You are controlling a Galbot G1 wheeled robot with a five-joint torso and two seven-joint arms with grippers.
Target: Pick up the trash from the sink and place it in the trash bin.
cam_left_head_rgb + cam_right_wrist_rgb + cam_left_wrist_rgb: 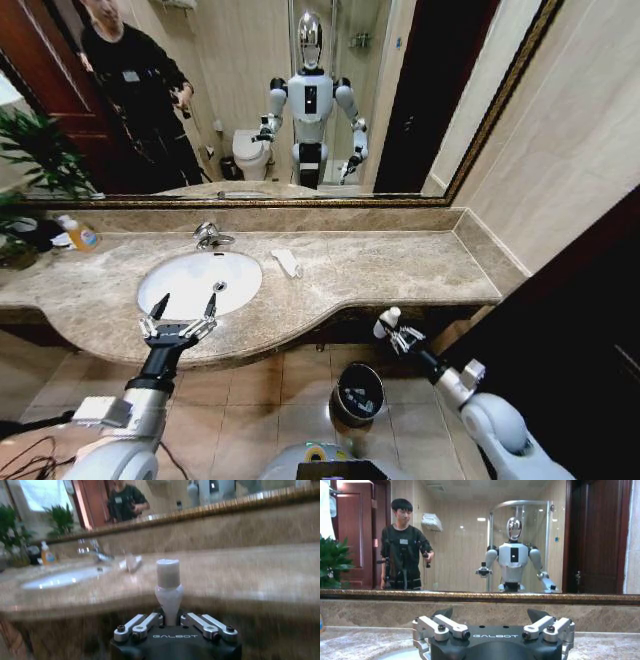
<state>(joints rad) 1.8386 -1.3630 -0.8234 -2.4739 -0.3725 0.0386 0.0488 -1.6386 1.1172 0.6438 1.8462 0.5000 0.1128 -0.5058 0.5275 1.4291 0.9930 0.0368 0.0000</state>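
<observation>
I've got the R gripper (393, 330) clamped on a white tube (387, 321), cap end up, held out past the near edge of the counter (400, 265) on the right side. It's off the counter, above the floor tiles, w/ the bin (358, 394) below it and a bit to the left, near the base. Bin is dark w/ a shiny rim; can't tell what's inside. In the R wrist view the tube (168, 590) stands upright out of the gripper (170, 624), fingers (141, 624) pressed in on its lower end.

L gripper (182, 322) hovers over the near edge of the counter, just in front of the sink (165, 287), fingers (158, 306) spread wide apart, nothing between them. L wrist view shows the same: gripper (490, 617) w/ both dark tips apart, pointing at the back wall and mirror (480, 536).

Sink bowl looks white and bare from the head cam, drain a little right of its middle, chrome tap (208, 236) at its far edge. A white wrapper (287, 263) lies on the counter just right of the sink, touching nothing else. Soap bottle (79, 233) w/ orange label sits far left on the counter by the plant (30, 160).
</observation>
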